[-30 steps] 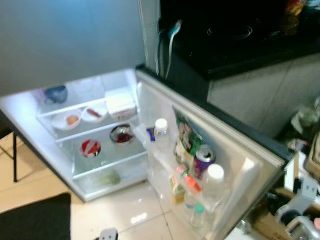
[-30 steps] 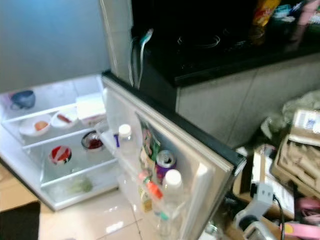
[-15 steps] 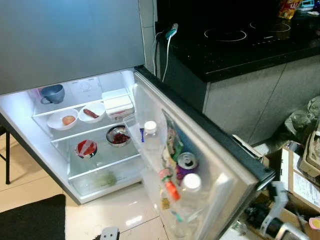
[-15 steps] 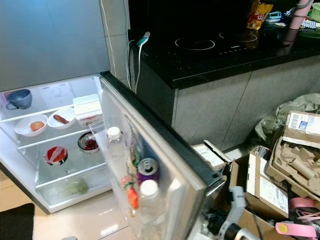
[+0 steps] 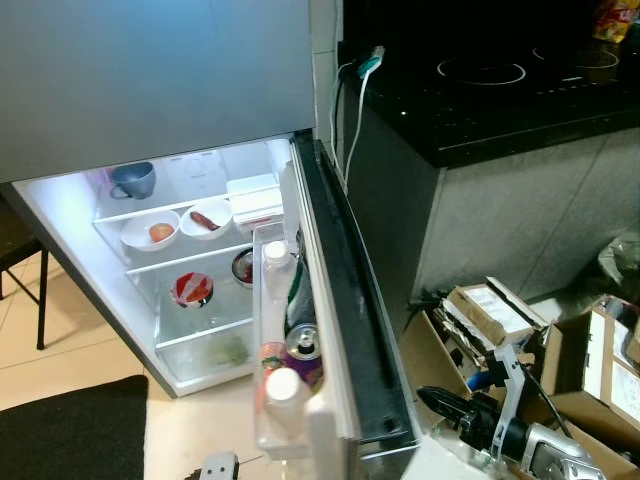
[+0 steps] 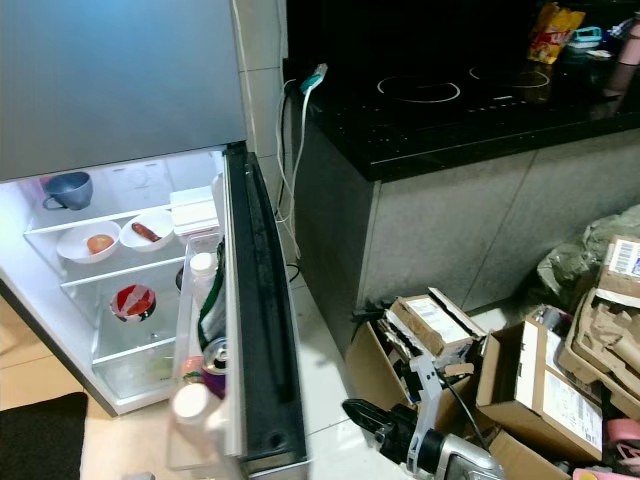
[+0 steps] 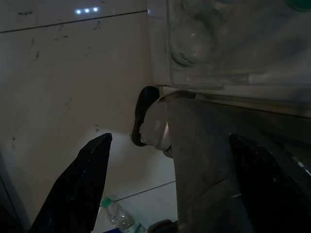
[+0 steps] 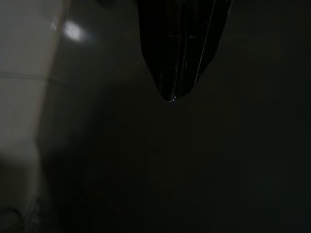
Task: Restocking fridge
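The fridge stands open, its lit shelves holding a blue cup, two white bowls, a white box and a red-topped bowl. I see its door edge-on, with the door bin holding a white-capped bottle, a purple can and another bottle. My right gripper is low on the outer side of the door, shut and empty; its fingers meet in a point. My left gripper hangs open above the tiles, beside the door bin.
Cardboard boxes crowd the floor right of the door. A black counter with a hob rises behind them, and a cable hangs beside the fridge. A black mat lies at lower left. A water bottle lies on the floor.
The door has swung in toward the fridge, from showing its inner face to standing edge-on. My right gripper has come into fuller view beside its outer side. The camera has shifted too.
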### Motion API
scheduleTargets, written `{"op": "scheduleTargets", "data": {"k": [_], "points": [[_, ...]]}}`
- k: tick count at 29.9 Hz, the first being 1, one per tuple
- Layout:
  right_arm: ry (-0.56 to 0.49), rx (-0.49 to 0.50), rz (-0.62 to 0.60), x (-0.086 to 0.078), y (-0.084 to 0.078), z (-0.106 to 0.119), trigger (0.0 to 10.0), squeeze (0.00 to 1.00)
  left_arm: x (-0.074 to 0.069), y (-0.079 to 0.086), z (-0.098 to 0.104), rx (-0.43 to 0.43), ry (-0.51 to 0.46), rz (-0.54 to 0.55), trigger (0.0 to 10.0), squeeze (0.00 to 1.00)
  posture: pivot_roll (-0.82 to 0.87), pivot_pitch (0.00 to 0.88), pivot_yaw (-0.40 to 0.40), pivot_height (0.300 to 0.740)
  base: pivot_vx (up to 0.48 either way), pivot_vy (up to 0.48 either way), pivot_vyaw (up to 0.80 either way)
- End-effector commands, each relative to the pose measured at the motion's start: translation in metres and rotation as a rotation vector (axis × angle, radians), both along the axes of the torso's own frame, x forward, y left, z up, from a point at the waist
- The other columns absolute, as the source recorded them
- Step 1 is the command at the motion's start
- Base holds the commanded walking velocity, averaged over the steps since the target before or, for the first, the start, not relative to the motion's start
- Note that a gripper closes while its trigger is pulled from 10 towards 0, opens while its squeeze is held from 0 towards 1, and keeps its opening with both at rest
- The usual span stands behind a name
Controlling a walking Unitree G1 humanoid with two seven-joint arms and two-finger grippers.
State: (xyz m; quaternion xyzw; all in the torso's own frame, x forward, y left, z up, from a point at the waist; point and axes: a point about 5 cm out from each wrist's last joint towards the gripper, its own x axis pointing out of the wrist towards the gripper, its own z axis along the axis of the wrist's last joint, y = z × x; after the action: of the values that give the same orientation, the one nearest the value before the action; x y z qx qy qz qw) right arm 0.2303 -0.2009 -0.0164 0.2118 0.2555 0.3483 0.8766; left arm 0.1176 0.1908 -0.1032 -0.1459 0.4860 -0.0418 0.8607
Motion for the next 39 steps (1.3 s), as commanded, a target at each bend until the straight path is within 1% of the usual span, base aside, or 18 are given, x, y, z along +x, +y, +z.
{"op": "scheduleTargets", "data": {"k": [1,2,3,4,6,8,11,12,17,18,26,32,35,39], "points": [[0.027,-0.018,-0.017,-0.004,-0.002,-0.004,10.0,0.0,-0.006,-0.004,-0.002,-0.001,0.028,-0.014,10.0,0.0,-0.04,0.0,-0.013,0.74,0.0,0.0,0.0],[0.036,-0.033,-0.003,-0.007,-0.001,-0.006,10.0,0.0,-0.006,-0.004,-0.003,-0.002,0.03,-0.015,10.0,0.0,-0.04,0.0,-0.013,0.74,0.0,0.0,0.0],[0.044,-0.07,0.005,-0.008,0.003,-0.009,10.0,0.0,-0.007,-0.005,-0.003,-0.001,0.035,-0.019,10.0,0.0,-0.04,0.0,-0.013,0.74,0.0,0.0,0.0],[0.044,-0.07,0.005,-0.008,0.003,-0.009,10.0,0.0,-0.007,-0.005,-0.003,-0.001,0.035,-0.019,10.0,0.0,-0.04,0.0,-0.013,0.74,0.0,0.0,0.0],[0.039,-0.114,-0.001,-0.008,0.006,-0.011,10.0,0.0,-0.008,-0.005,-0.003,0.005,0.04,-0.023,10.0,0.0,-0.04,0.0,-0.013,0.74,0.0,0.0,0.0],[0.03,-0.133,-0.017,-0.006,0.01,-0.013,10.0,0.0,-0.007,-0.005,-0.004,0.014,0.045,-0.019,10.0,0.0,-0.04,0.0,-0.013,0.74,0.0,0.0,0.0],[0.039,-0.137,-0.039,-0.005,0.01,-0.014,10.0,0.0,-0.007,-0.004,-0.004,0.019,0.049,-0.013,10.0,0.0,-0.04,0.0,-0.014,0.74,0.0,0.0,0.0],[0.042,-0.141,-0.039,-0.005,0.011,-0.014,10.0,0.0,-0.007,-0.003,-0.004,0.035,0.052,-0.021,10.0,0.0,-0.03,0.0,-0.014,0.74,0.0,0.0,0.0],[0.044,-0.144,-0.038,-0.005,0.011,-0.015,10.0,0.0,-0.007,-0.003,-0.004,0.048,0.056,-0.033,10.0,0.0,-0.03,0.0,-0.014,0.74,0.0,0.0,0.0],[0.043,-0.148,-0.034,-0.005,0.012,-0.015,10.0,0.0,-0.008,-0.001,-0.004,0.065,0.063,-0.042,10.0,0.0,-0.04,0.0,-0.014,0.74,-0.277,0.0,0.0],[0.04,-0.149,-0.023,-0.004,0.017,-0.015,10.0,0.0,-0.009,-0.003,-0.005,0.064,0.063,-0.047,10.0,0.0,-0.03,0.0,-0.015,0.74,-0.356,0.0,0.0],[0.046,-0.163,-0.029,-0.006,0.017,-0.017,10.0,0.0,-0.008,-0.005,-0.005,0.063,0.063,-0.054,10.0,0.0,-0.04,0.0,-0.015,0.74,-0.365,0.0,0.0],[0.042,-0.173,-0.038,-0.005,0.016,-0.017,10.0,0.0,-0.008,-0.005,-0.005,0.063,0.063,-0.055,10.0,0.0,-0.04,0.0,-0.015,0.74,-0.259,0.0,0.0],[0.04,-0.178,-0.046,-0.004,0.015,-0.016,10.0,0.0,-0.008,-0.005,-0.005,0.061,0.059,-0.042,10.0,0.0,-0.04,0.0,-0.016,0.74,0.0,0.0,0.0]]}}
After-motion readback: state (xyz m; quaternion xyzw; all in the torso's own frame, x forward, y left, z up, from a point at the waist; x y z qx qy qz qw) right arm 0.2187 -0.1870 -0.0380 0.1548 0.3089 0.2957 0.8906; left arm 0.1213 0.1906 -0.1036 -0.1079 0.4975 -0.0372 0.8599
